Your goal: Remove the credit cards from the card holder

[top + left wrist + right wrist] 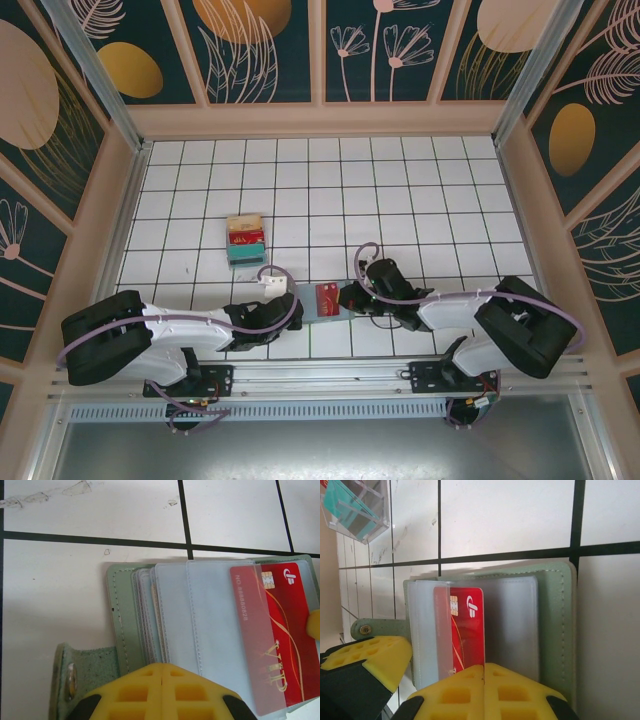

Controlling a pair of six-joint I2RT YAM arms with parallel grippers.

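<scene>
Both pincers are pressed together at the card holder (308, 301): your left pincer (163, 672) sits on its left side, your right pincer (484, 672) on the sleeve with the red credit card (467, 630). Whether it nips the card, I can't tell. Pin the holder with the left and draw the card straight along its sleeve. The holder lies open on the surface (400, 200), grey-green and stitched, with clear sleeves fanned.

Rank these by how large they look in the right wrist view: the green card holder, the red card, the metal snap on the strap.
1. card holder
2. red card, partly hidden in its clear sleeve
3. metal snap, clearly the smallest
</scene>
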